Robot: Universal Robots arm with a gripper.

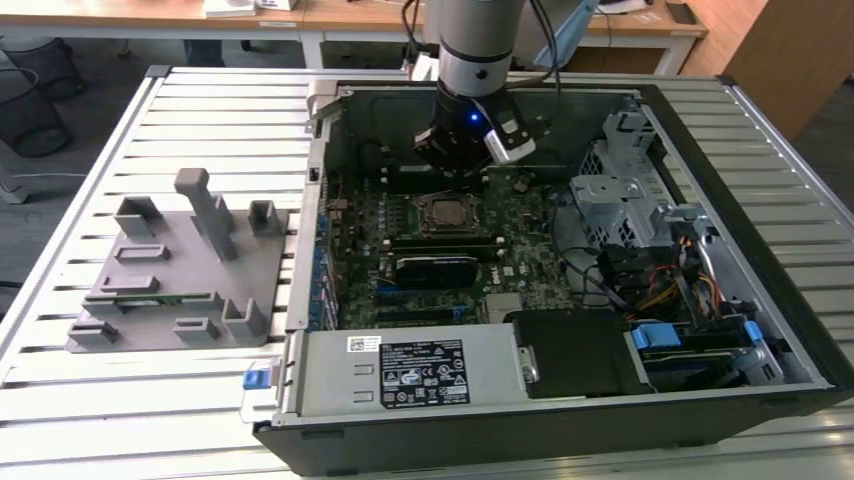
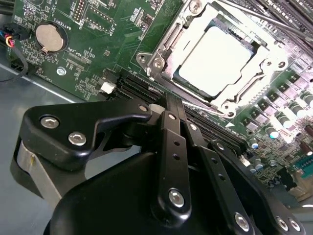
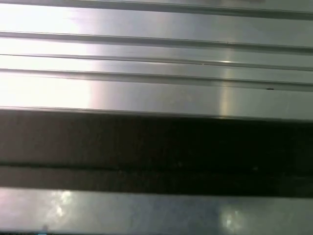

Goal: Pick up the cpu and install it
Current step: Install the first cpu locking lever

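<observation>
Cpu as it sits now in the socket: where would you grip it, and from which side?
Probably from straight above, on two opposite edges of its raised metal top. The cpu lies flat in the socket, whose metal frame rings it closely, so a sideways approach looks blocked.

Your robot arm (image 1: 473, 45) comes straight down from above. It has a silver-grey tube part with a black wrist under it, and a small blue light glows on the wrist. Your end effector (image 1: 451, 168) hangs at the bottom, pointing down. In the second wrist view its black fingers (image 2: 172, 129) sit pressed close together.
</observation>
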